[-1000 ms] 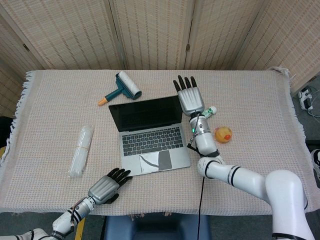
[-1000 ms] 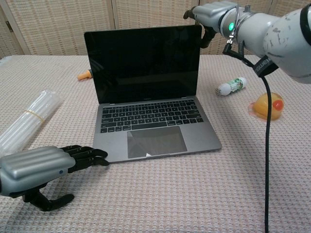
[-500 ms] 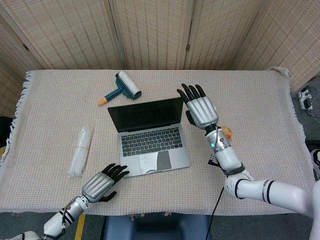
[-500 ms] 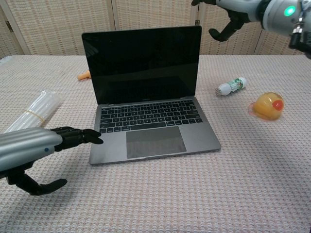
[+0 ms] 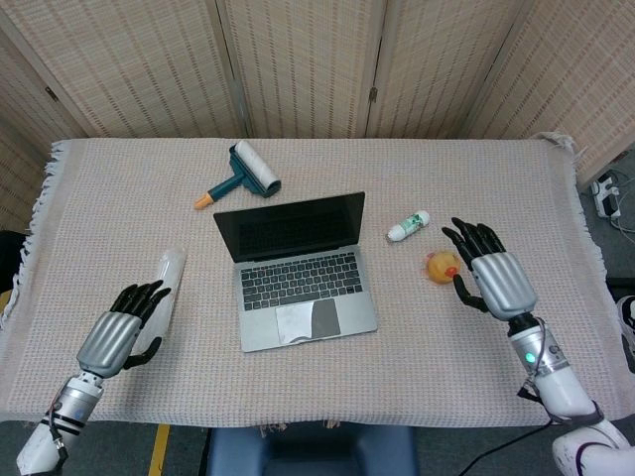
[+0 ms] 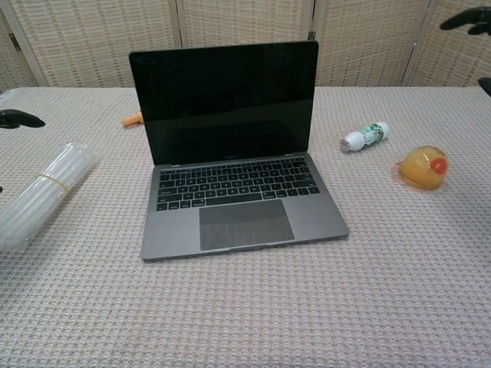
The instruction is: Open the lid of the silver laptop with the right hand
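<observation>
Laptop [image 5: 296,273] sits mid-table on the woven cloth [image 5: 476,188], lid already upright, screen dark, keyboard facing the robot. Hinge line runs left-right across the table. Task looks done as judged from this pose; nothing left to lift.

Right hand [image 5: 493,280] is well off to the laptop's right, fingers spread, holding nothing, just beside the yellow duck toy [image 5: 443,266]. Small bottle [image 5: 408,225] lies between it and the lid's right edge.

Left hand [image 5: 116,336] is about equally far out on the other side, fingers apart, empty, just beside the clear tube bundle [image 5: 162,294].

If any lid tweak is needed, right hand reaches leftward past the duck toy to the top-right corner.
</observation>
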Motion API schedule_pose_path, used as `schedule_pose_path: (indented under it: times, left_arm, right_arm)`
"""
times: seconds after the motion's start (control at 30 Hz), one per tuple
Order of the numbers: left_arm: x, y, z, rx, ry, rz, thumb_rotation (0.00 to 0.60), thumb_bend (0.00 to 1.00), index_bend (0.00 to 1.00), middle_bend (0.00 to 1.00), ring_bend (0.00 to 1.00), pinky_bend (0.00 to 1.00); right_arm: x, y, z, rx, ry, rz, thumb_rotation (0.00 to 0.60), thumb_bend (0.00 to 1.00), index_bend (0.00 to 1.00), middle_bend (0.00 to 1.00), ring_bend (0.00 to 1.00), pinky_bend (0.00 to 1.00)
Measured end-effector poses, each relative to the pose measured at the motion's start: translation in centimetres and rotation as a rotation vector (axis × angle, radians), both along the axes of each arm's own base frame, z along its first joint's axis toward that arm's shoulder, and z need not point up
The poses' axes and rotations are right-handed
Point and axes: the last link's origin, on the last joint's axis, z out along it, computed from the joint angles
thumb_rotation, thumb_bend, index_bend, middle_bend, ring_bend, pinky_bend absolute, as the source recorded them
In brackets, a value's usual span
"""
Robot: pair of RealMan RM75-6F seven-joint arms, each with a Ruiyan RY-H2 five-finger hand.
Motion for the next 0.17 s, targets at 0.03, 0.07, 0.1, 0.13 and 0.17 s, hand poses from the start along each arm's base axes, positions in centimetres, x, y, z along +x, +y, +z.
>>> schedule_pose_path:
  times: [0.03,0.07,0.1,0.13,0.17]
  left_arm:
    - [-0.6,-0.2,0.6,0.027,-0.010,0.019,0.600,0.50,0.10,0.07,0.04,0.00]
    - [-1.0,-0.4,1.1,0.047,-0.017,0.032,0.600,0.50,0.10,0.07,0.04,0.00]
    - [-1.4,-0.6,1.5,0.067,-0.022,0.043,0.600,0.50,0.11,0.07,0.04,0.00]
    - [-1.9,-1.0,2.1,0.093,-0.027,0.056,0.600,0.50,0.11,0.07,0.04,0.00]
    - [-2.3,-1.2,2.5,0.111,-0.029,0.064,0.600,0.50,0.11,0.08,0.04,0.00]
  right_arm:
    - [-0.8,0.9,0.3,-0.002,-0.013,-0.012,0.600,0.60,0.00,0.00,0.00,0.00]
    - [-1.8,2.0,0.6,-0.007,-0.029,-0.026,0.600,0.60,0.00,0.00,0.00,0.00]
    - [-2.5,2.9,0.8,-0.011,-0.039,-0.036,0.600,0.60,0.00,0.00,0.00,0.00]
    - [-3.1,3.7,1.1,-0.016,-0.047,-0.046,0.600,0.60,0.00,0.00,0.00,0.00]
    - [-3.9,4.7,1.3,-0.022,-0.055,-0.057,0.600,0.60,0.00,0.00,0.00,0.00]
